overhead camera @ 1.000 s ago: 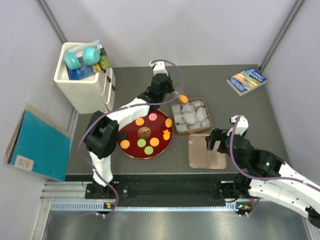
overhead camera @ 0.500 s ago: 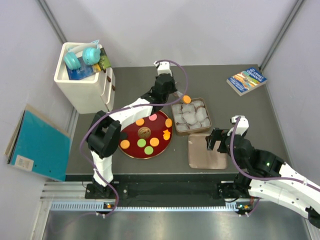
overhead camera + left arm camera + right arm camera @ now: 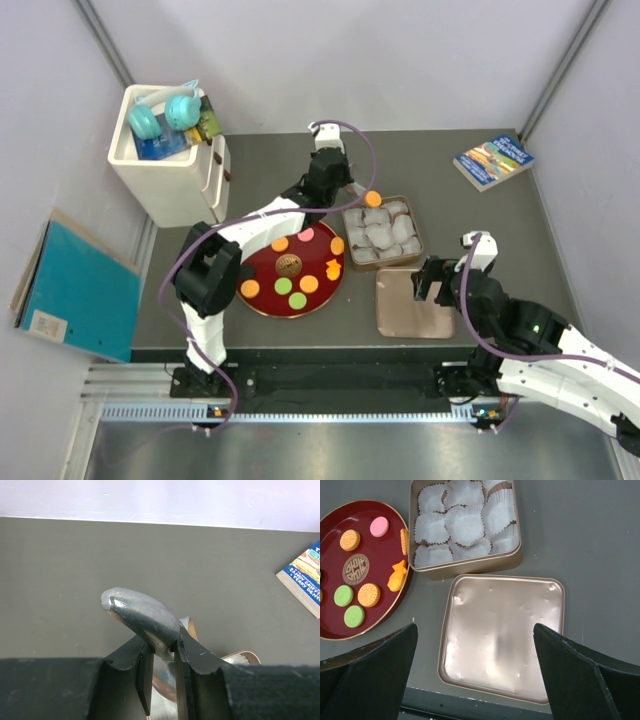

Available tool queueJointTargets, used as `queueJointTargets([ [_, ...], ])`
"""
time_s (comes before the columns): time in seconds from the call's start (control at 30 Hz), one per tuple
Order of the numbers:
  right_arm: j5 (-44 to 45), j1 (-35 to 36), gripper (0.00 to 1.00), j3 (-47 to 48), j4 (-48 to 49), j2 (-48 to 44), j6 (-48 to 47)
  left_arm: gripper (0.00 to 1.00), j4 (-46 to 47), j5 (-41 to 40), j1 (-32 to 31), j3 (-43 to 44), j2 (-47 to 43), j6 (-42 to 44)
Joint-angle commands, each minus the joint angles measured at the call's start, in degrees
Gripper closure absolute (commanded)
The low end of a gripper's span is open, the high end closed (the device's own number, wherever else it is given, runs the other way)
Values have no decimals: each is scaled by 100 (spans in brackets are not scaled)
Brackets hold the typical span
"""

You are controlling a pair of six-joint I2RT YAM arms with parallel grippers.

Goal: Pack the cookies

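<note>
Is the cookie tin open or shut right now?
Open. The tin shows its white paper cups from above, and its lid lies flat on the table beside it.

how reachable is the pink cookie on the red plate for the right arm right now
Probably yes: the right gripper is open over the lid and the pink cookie lies uncovered. The left arm, holding a grey metal tool past the red plate, might crowd it.
</note>
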Motion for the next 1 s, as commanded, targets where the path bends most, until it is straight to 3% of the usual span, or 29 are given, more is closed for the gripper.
queueJointTargets([
  [0.0,89,-4,1,59,49,-47,-10,100,188,-168,-17,-110,-426,179],
  [0.57,36,-4,1,15,32,-82,52,100,267,-308,-17,-418,-760,188],
  [0.97,1,-4,1,32,32,-100,52,100,241,-555,159,-918,-1656,232],
])
